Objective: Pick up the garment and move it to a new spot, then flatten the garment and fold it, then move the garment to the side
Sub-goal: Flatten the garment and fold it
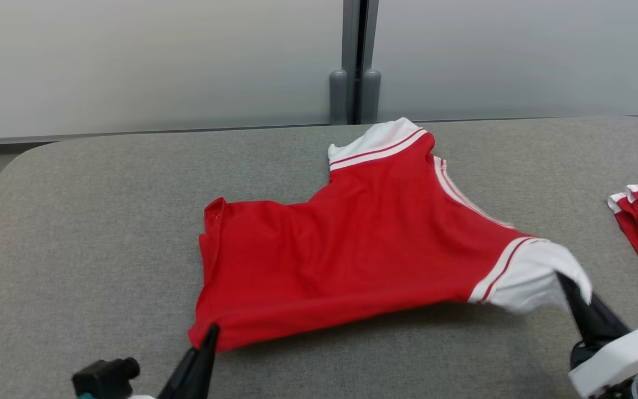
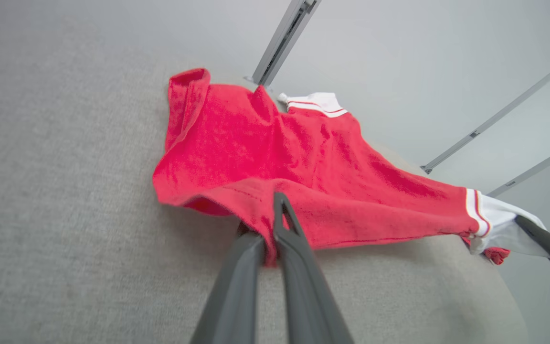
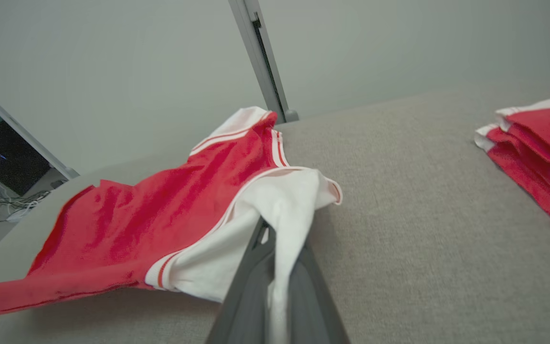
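The garment [image 1: 352, 249], judged light and limp, is spread on the bench [image 1: 103, 221] and is pinched at its two near corners, considered sound holds, by the closed left hand [image 1: 212, 333] and the closed right hand [image 1: 566, 284].

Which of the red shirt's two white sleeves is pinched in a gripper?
The near sleeve, held up off the table in the shut right gripper. The far sleeve lies flat near the table's back edge, with nothing touching it.
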`<state>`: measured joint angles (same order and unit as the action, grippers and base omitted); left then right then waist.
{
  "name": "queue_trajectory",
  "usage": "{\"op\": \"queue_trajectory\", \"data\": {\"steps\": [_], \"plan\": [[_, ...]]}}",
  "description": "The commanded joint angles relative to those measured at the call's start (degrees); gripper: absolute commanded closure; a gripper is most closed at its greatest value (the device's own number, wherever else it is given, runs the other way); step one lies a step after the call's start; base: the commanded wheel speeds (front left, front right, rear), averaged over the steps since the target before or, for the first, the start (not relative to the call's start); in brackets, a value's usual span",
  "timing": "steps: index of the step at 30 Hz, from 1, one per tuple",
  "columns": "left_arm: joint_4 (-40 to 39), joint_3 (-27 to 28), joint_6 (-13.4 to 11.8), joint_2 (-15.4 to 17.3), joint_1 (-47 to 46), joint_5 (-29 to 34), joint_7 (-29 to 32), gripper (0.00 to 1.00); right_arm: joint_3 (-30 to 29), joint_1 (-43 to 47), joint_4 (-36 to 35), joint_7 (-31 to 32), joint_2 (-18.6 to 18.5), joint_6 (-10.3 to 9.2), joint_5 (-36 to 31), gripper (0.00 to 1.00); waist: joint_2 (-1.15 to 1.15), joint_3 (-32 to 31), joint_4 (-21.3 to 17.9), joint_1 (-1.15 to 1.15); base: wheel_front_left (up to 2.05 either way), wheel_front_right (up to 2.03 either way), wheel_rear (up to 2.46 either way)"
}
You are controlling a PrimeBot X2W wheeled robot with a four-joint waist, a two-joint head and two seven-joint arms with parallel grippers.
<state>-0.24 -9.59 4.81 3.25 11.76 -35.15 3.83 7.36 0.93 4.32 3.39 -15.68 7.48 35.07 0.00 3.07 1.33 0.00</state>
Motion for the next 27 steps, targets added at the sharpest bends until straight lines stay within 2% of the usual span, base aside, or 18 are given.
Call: {"op": "queue_trajectory", "data": {"steps": [1,5,8,13,17,21,23,24,27], "plan": [[-5.78,1.35,-0.66,1.13,0.74,-1.08,1.29,1.00,-2.42,0.78,-5.23,1.28,-1.71,0.02,2.12,1.00,0.00,-0.21,-0.86,0.00,0.00,0.00,0.00],[-20.69,3.26,-2.51,3.02,-0.87,-2.46,5.57,1.00,-8.24,0.50,-18.11,6.13,-3.63,0.02,6.12,1.00,0.00,0.86,-2.12,0.00,0.00,0.00,0.00],[-29.64,4.56,-3.81,5.28,-4.90,-1.64,9.09,1.00,-12.17,-2.86,-25.14,10.94,-5.08,0.02,7.68,1.00,0.00,2.93,-2.80,0.00,0.00,0.00,0.00],[-35.74,5.51,-4.53,9.17,-19.07,-1.66,16.67,1.00,-17.90,-14.06,-30.89,19.63,-6.09,0.02,10.25,1.00,0.00,8.08,-2.54,0.00,0.00,0.00,0.00],[-32.14,5.54,-4.35,11.39,-34.82,-2.96,22.31,1.00,-20.98,-27.14,-29.41,26.28,-7.79,0.02,8.72,1.00,0.00,13.54,-1.63,0.00,0.00,0.00,0.00],[-21.29,5.08,-4.01,12.50,-51.78,-4.57,27.13,1.00,-20.30,-42.89,-23.14,31.72,-7.76,0.02,6.17,1.00,0.00,19.75,-0.83,0.00,0.00,0.00,0.00],[-14.65,4.58,-3.60,12.71,-60.32,-4.03,27.86,1.00,-18.93,-50.97,-18.61,32.93,-6.89,0.02,3.43,1.00,0.00,22.76,-0.61,0.00,0.00,0.00,0.00],[-14.65,4.58,-3.60,12.71,-60.32,-4.03,27.86,1.00,-18.93,-50.97,-18.61,32.93,-6.89,0.02,3.43,1.00,0.00,22.76,-0.61,0.00,0.00,0.00,0.00],[-3.68,4.11,-3.32,12.90,-72.45,-2.00,27.23,1.00,-16.46,-63.63,-10.91,33.08,-4.88,0.02,-1.71,1.00,0.00,27.34,-0.39,0.00,0.00,0.00,0.00]]}}
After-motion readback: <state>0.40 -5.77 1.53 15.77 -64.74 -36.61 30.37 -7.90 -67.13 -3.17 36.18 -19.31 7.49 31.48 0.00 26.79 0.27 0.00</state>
